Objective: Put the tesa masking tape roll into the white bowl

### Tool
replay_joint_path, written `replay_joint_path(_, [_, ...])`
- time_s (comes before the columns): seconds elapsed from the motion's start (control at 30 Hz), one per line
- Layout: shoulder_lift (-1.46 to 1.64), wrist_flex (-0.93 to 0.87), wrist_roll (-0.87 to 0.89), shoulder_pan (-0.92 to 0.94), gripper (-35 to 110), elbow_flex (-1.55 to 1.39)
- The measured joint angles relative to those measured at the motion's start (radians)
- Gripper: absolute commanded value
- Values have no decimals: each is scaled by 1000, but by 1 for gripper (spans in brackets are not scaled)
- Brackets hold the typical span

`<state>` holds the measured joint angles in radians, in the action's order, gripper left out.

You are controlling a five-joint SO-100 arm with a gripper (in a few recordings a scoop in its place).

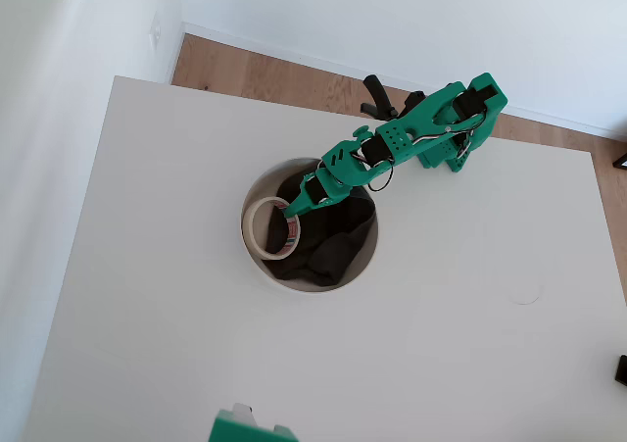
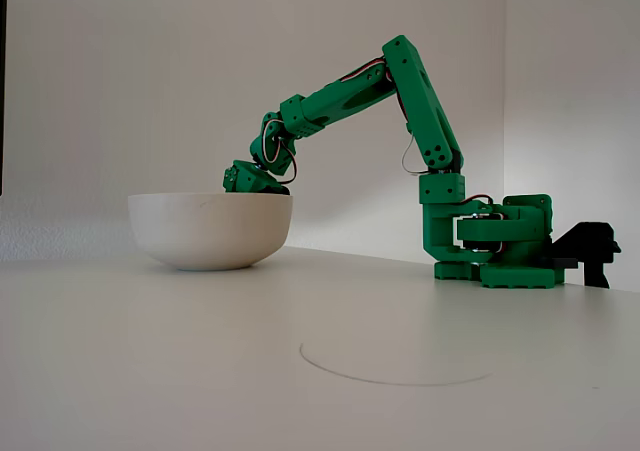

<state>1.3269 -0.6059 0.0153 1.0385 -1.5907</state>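
On the white table (image 1: 147, 295), the green arm (image 2: 400, 91) bends into the white bowl (image 2: 210, 231).

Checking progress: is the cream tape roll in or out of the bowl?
In: cream tape roll lies within the white round bowl's rim, beside a dark cloth.

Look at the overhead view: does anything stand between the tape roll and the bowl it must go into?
Nothing visible does. The tesa masking tape roll is already inside the white bowl, at the gripper, beside a dark cloth.
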Motion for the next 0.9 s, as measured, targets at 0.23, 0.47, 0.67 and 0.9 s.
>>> replay_joint_path(0.23, [0, 2, -2, 0, 5, 0])
replay_joint_path(0.47, [51, -11, -2, 23, 9, 0])
replay_joint_path(0.67, [152, -32, 3, 15, 8, 2])
replay_joint_path(0.9, [170, -54, 12, 14, -8, 2])
